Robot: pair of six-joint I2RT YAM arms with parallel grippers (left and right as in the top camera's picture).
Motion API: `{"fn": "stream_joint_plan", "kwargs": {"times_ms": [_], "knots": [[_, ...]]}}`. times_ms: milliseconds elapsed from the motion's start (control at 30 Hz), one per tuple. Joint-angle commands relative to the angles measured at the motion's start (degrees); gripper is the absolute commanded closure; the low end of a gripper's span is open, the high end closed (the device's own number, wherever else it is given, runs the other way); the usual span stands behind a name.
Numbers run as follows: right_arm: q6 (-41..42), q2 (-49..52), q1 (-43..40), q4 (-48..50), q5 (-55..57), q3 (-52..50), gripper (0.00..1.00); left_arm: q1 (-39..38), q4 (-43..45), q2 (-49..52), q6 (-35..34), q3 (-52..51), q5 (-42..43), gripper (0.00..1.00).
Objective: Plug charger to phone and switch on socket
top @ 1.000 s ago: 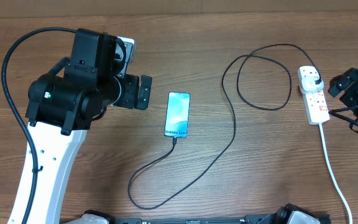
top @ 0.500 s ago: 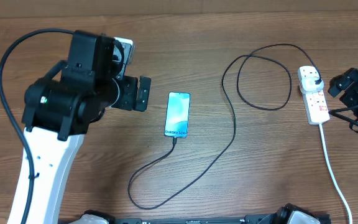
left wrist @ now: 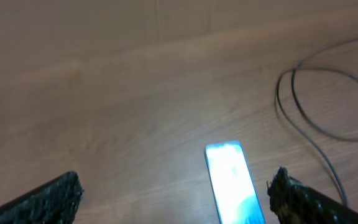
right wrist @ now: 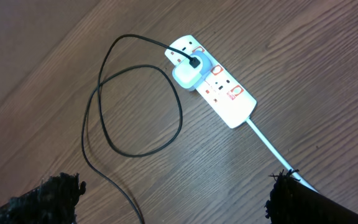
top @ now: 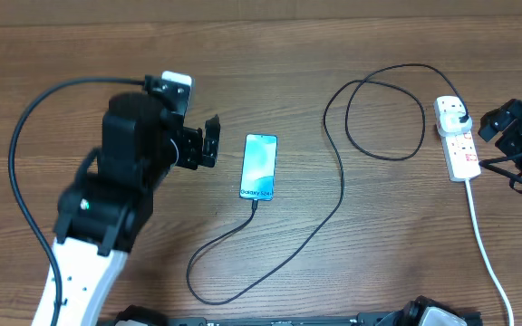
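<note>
The phone (top: pixel 259 167) lies flat mid-table, its screen lit, and shows blurred in the left wrist view (left wrist: pixel 234 180). The black charger cable (top: pixel 338 190) meets the phone's near end, curls across the table and loops to a plug in the white socket (top: pixel 459 145). In the right wrist view the plug (right wrist: pixel 188 71) sits in the socket (right wrist: pixel 219 84). My left gripper (top: pixel 209 141) is open and empty, just left of the phone. My right gripper (top: pixel 501 127) is open and empty, just right of the socket.
The socket's white cord (top: pixel 488 254) runs toward the table's front right. The cable loop (top: pixel 383 113) lies left of the socket. The wooden table (top: pixel 89 54) has no other objects.
My left arm has swung, its body moving toward the front, and the gripper has shifted slightly up beside the phone. The right arm, phone and cable have not moved.
</note>
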Motion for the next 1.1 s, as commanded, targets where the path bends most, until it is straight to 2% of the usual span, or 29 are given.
{"fn": "stream_joint_plan", "kwargs": {"times_ms": [0, 367, 400, 500, 700, 1067], "knots": [[0.2, 0.1, -0.2, 0.3, 0.7, 0.6, 0.00, -0.4, 9.1, -6.8, 5.6, -7.8, -0.8, 0.01], [0.2, 0.1, -0.2, 0.3, 0.7, 0.6, 0.00, -0.4, 40.8, -24.1, 15.3, -32.4, -0.1, 0.00], [0.2, 0.1, -0.2, 0.3, 0.7, 0.6, 0.00, -0.3, 45.4, -26.4, 17.5, -35.8, 0.9, 0.01], [0.2, 0.1, -0.2, 0.3, 0.7, 0.6, 0.00, 0.3, 51.2, -30.0, 21.5, -40.5, 4.5, 0.00], [0.2, 0.1, -0.2, 0.3, 0.7, 0.6, 0.00, 4.0, 57.2, -36.5, 23.8, -48.4, 11.5, 0.00], [0.2, 0.1, -0.2, 0.3, 0.7, 0.6, 0.00, 10.9, 56.7, -46.1, 21.7, -55.3, 16.7, 0.01]]}}
